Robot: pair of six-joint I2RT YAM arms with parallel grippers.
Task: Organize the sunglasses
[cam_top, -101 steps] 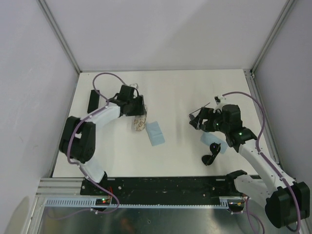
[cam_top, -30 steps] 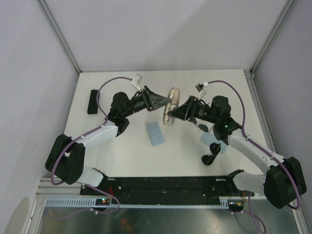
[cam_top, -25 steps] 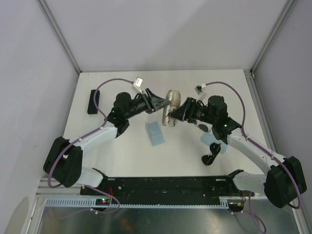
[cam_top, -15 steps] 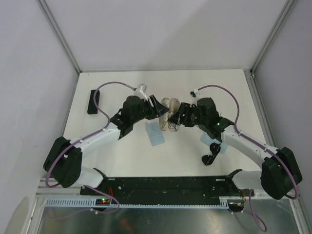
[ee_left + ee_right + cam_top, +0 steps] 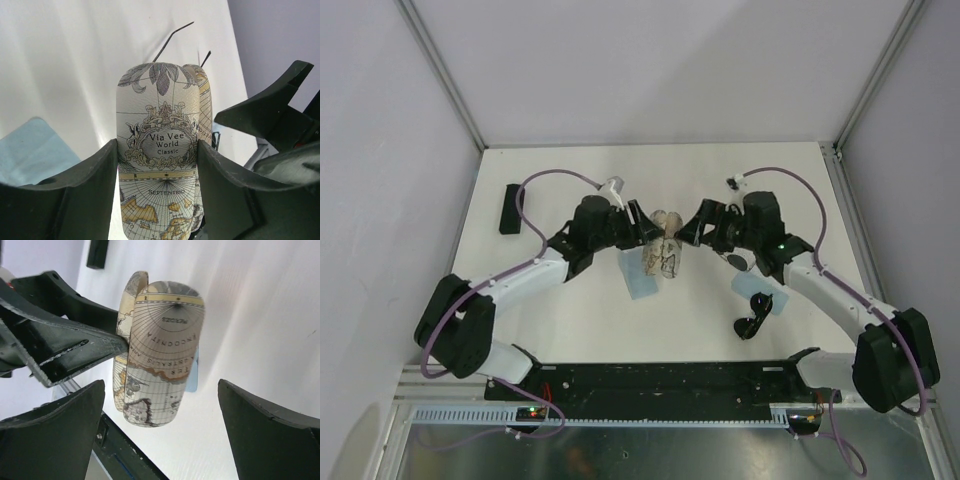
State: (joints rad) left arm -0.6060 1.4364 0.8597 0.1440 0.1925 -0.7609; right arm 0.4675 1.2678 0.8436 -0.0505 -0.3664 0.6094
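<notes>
Both arms reach in toward the middle of the table [image 5: 720, 180], wrists facing each other. Left gripper [image 5: 157, 150] is clamped on the beige map-print case [image 5: 159, 100], fingers [image 5: 90, 185] on both flanks, case halves ajar. Right gripper [image 5: 159, 385] is released, jaws spread wide either side of the case, no contact. Wire-frame sunglasses [image 5: 172, 37]: a dark lens and part of the frame visible, lying on the table under the right gripper. Chunky black sunglasses [image 5: 751, 318] lie on a blue cloth [image 5: 767, 297] beside the right forearm, well apart from the case. Second blue cloth [image 5: 639, 277] is just beside the case. Black oblong case [image 5: 509, 208] sits at the table's left side.
</notes>
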